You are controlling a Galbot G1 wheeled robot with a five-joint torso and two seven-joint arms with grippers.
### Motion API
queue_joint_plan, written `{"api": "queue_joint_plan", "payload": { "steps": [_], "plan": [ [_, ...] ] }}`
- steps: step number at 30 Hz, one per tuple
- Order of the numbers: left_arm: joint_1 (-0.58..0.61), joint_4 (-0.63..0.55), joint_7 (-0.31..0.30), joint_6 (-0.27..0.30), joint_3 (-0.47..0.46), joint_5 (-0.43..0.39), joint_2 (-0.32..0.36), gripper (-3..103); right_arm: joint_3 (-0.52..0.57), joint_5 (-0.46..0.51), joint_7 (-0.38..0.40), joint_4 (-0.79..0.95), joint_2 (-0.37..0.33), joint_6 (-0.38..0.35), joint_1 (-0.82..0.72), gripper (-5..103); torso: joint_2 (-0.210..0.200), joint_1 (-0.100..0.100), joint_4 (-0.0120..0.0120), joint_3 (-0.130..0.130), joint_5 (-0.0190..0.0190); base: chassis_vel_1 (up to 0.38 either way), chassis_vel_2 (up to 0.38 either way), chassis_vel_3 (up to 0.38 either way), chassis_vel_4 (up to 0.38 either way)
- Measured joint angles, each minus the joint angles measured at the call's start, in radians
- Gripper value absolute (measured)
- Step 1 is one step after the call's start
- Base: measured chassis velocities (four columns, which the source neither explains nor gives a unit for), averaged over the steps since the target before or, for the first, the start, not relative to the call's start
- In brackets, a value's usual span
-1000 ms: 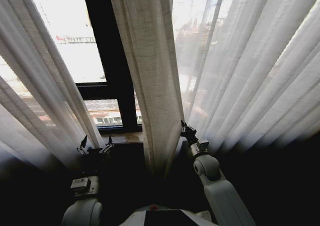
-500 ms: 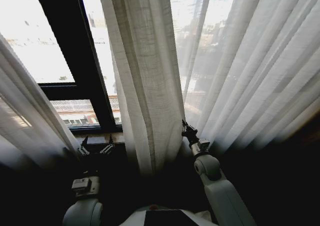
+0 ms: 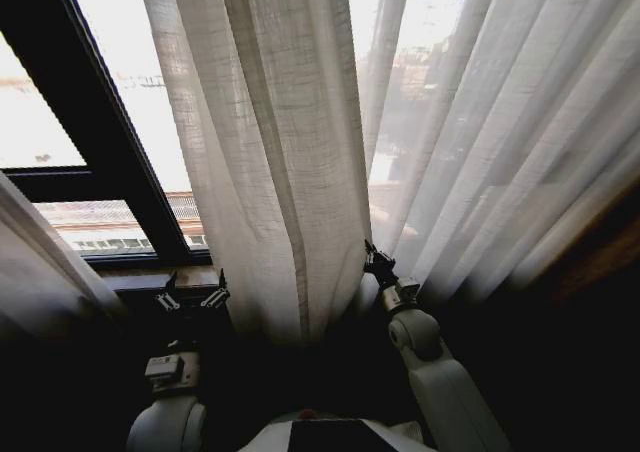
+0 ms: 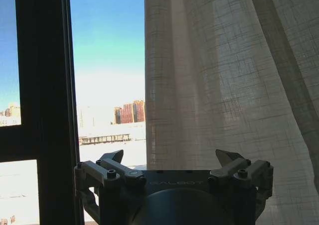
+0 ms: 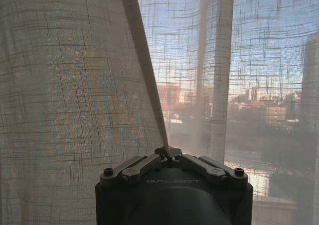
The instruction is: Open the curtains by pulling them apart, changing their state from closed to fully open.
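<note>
Right gripper (image 3: 372, 260) pinches a curtains (image 3: 290, 152) fold right of the window frame (image 3: 110, 142); left gripper (image 3: 192, 294) spread, empty; drag that fold steadily farther from the frame.

arms: pale grey rounded shells | left claw (image 4: 169, 166), right claw (image 5: 168, 155): black, screwed links, "GALBOT" lettering

1. We read "GALBOT" embossed on the dark housing of the left gripper (image 4: 169, 161) in the left wrist view.
2. We read "GALBOT" again, faint, on the housing of the right gripper (image 5: 168, 150) in the right wrist view.
3. We find nothing else legible.
</note>
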Motion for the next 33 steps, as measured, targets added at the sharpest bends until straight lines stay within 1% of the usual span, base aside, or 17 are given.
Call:
{"api": "queue_joint_plan", "payload": {
  "steps": [8, 12, 17, 20, 31, 33],
  "plan": [
    [-0.001, 0.001, 0.000, -0.001, 0.000, 0.000, 0.000, 100, 0.007, -0.001, 0.000, 0.000, 0.000, 0.001, -0.006, 0, 0.000, 0.000, -0.0001, 0.000, -0.0004, -0.354, -0.361, 0.360, 0.353],
    [-0.005, 0.000, 0.000, -0.001, 0.001, 0.000, 0.000, 100, 0.008, -0.001, 0.000, 0.002, 0.000, 0.002, -0.006, 0, 0.000, 0.000, 0.0000, 0.000, 0.0004, -0.337, -0.354, 0.349, 0.345],
    [-0.005, 0.000, -0.001, -0.001, 0.001, 0.000, -0.001, 100, 0.010, 0.000, 0.000, 0.004, -0.001, 0.002, -0.007, 0, 0.000, 0.000, 0.0000, 0.000, -0.0005, -0.372, -0.337, 0.394, 0.360],
    [0.001, -0.001, -0.001, -0.002, 0.003, 0.000, -0.001, 100, 0.013, -0.001, 0.000, 0.004, -0.001, 0.006, -0.013, 0, 0.000, 0.000, 0.0000, 0.000, 0.0001, -0.343, -0.343, 0.319, 0.347],
    [0.006, -0.007, -0.001, -0.005, 0.005, 0.003, -0.002, 100, 0.021, -0.001, 0.000, 0.009, -0.003, 0.011, -0.019, 0, 0.000, 0.000, -0.0002, 0.000, 0.0003, -0.348, -0.360, 0.342, 0.365],
    [0.010, -0.007, -0.002, -0.011, 0.007, 0.005, -0.003, 100, 0.021, -0.001, 0.000, 0.011, -0.004, 0.017, -0.022, 0, 0.000, 0.000, 0.0001, 0.000, -0.0005, -0.337, -0.394, 0.349, 0.389]
  ]
}}
